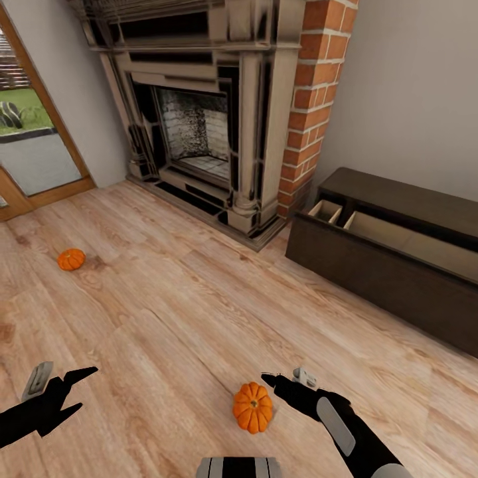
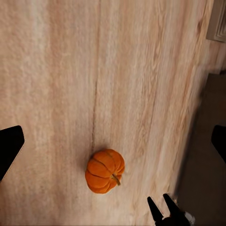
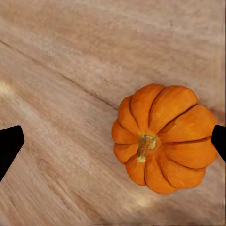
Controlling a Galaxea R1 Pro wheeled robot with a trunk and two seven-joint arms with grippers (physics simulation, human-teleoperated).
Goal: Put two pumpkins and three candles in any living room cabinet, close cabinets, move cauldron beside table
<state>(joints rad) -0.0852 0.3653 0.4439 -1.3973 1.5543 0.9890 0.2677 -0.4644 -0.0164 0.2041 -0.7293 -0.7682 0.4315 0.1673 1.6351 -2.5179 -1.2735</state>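
Floorboards [image 1: 166,312] of pale wood are seen across the room, and on them a near pumpkin [image 1: 253,407] is found, sitting upright with its stem up, well in front of the fireplace [image 1: 206,113]. The right gripper [image 1: 282,384] is held just beside this pumpkin, on the side toward the cabinet [image 1: 392,265], its dark fingers parted and nothing gripped between them. In the right wrist view the same pumpkin [image 3: 162,137] is seen from above, shifted toward one fingertip [image 3: 219,140] and almost touching it, while the other fingertip [image 3: 8,148] is well apart from it over bare wood; whether contact is made cannot be told. The left gripper [image 1: 63,392] is held open and empty, well apart from the near pumpkin on the side away from the cabinet. In the left wrist view the pumpkin [image 2: 105,171] is seen lying on the floor between the widely spread fingertips [image 2: 9,146] but far from both. A second pumpkin [image 1: 71,259] is found on the floor off to the window side of the fireplace, near the glass door [image 1: 30,146]. The cabinet is placed against the wall on the brick side of the fireplace, its front pulled out so that pale compartments [image 1: 372,226] are shown.
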